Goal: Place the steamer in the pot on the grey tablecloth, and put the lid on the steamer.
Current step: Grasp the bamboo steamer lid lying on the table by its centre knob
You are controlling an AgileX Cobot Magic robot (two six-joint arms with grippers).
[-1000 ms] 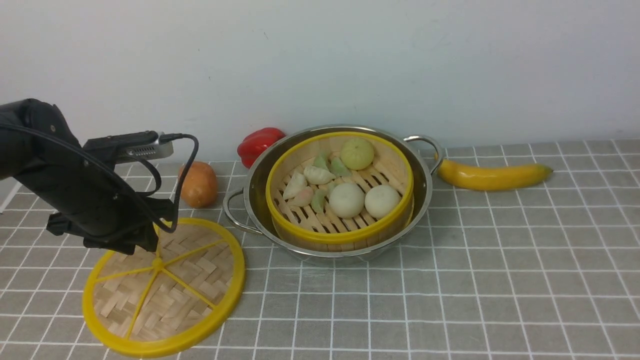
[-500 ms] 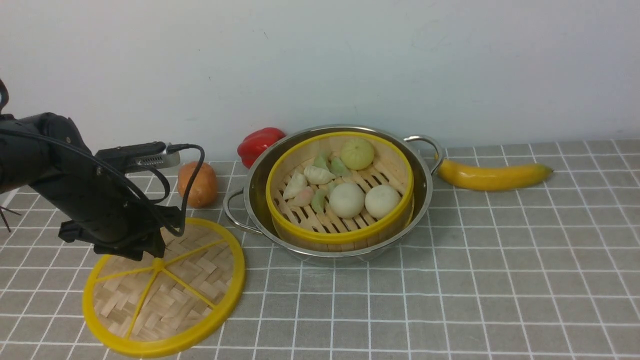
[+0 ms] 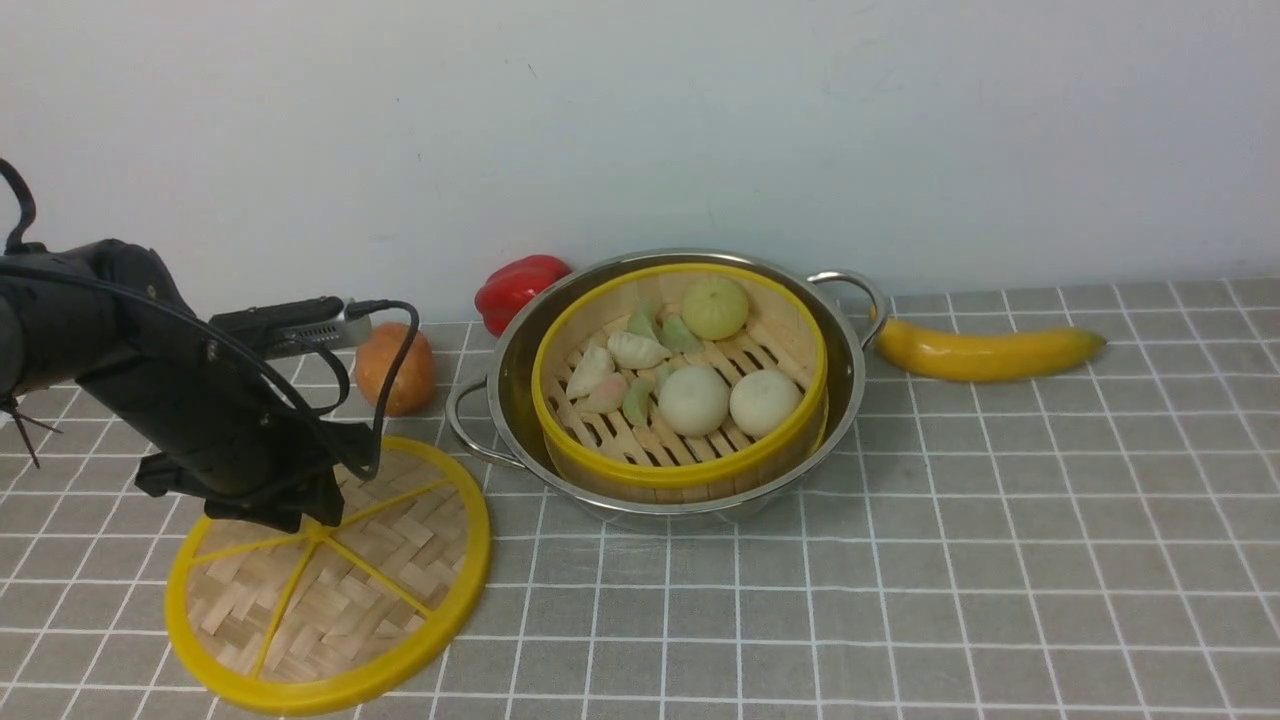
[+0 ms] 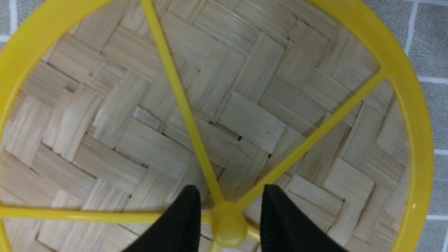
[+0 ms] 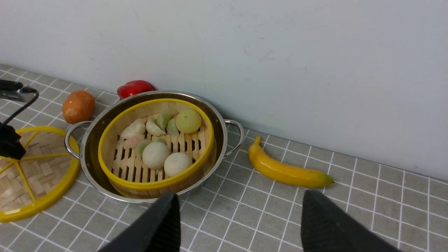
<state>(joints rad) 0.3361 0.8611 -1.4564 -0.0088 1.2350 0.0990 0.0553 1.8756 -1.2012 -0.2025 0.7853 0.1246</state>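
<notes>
Now left end effector (image 4: pixel 231 190), half-open and empty, straddles the yellow hub (image 4: pixel 227 225) of the flat woven-bamboo lid (image 3: pixel 340 590) to pinch it, the yellow-rimmed bamboo steamer (image 3: pixel 680 470) seated in the shiny steel pot (image 3: pixel 512 370) rightward.

The pot (image 3: pixel 512 372) is of shiny polished steel, the steamer (image 3: pixel 680 471) inside it of pale matt bamboo with smooth yellow plastic rims, the lid (image 3: pixel 335 590) at eight o'clock from it of rough woven strips under glossy yellow plastic spokes, and the grey tablecloth (image 3: pixel 1000 560) looks matt.
</notes>
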